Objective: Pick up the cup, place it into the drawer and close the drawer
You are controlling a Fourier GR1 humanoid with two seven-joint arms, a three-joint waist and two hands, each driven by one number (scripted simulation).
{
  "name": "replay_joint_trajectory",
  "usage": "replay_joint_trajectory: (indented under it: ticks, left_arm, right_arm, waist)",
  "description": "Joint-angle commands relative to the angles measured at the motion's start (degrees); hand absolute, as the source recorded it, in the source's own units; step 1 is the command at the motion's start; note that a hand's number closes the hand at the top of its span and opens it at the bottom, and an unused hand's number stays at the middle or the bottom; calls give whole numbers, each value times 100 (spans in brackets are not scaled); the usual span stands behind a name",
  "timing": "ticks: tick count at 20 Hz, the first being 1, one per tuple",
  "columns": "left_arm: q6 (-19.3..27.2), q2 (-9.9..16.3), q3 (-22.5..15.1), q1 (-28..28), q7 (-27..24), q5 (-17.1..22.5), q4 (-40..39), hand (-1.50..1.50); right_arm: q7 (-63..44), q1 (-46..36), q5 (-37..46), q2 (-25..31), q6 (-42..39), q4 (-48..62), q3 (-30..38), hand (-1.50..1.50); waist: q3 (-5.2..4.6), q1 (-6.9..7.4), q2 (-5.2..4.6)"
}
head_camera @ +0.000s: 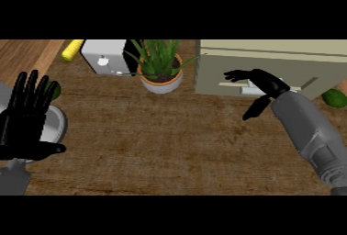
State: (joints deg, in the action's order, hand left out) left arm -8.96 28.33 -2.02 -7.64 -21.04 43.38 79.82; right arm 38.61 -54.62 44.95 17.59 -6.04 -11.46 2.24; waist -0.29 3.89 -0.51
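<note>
The right robot hand reaches across the brown table to the front of the pale drawer unit at the upper right. Its grey forearm runs up diagonally from the lower right edge. The fingers are stretched out to the left above the drawer's light handle, with the thumb hanging down below it; whether they grip the handle cannot be told. The cup does not show anywhere in the view.

The left robot hand rests at the left edge, open, fingers straight and pointing up, over a grey round plate.

Along the far side stand a potted plant, a white toaster and a yellow object. A green object lies beside the drawer unit at the right edge.
</note>
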Motion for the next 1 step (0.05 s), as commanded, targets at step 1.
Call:
replay_joint_trajectory:
  ticks: [1]
  left_arm:
    - [15, -55, -45, 82, -5, -70, 53, -150]
  right_arm:
    - [-499, -328, -20, 306, 357, 258, 182, -150]
  waist:
    - [52, 151, -162]
